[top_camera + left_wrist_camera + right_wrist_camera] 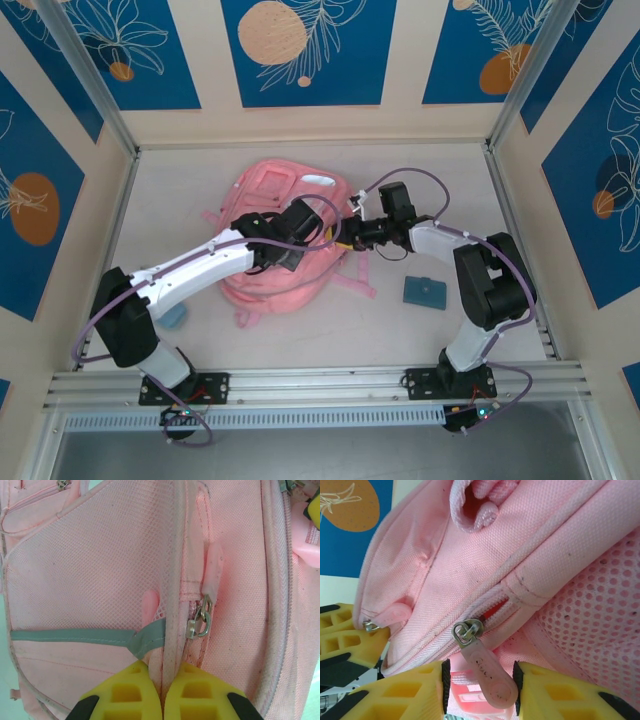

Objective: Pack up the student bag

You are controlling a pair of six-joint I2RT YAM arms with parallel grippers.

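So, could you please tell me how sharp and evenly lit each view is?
Top external: even, soft light, only faint shadows, the student bag sharp. Left wrist: mesh and metal zipper pull crisp, no glare. Right wrist: pink zipper tab sharp, the blue wall panel behind slightly soft.

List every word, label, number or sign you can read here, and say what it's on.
No text reads clearly anywhere.
Pink rubber zipper pull on the large soft pink fabric backpack: faint raised marks, too blurred to read.
Blue wall panels: leaf and circle drawings, no words.
Small teal rectangular case: no lettering visible.
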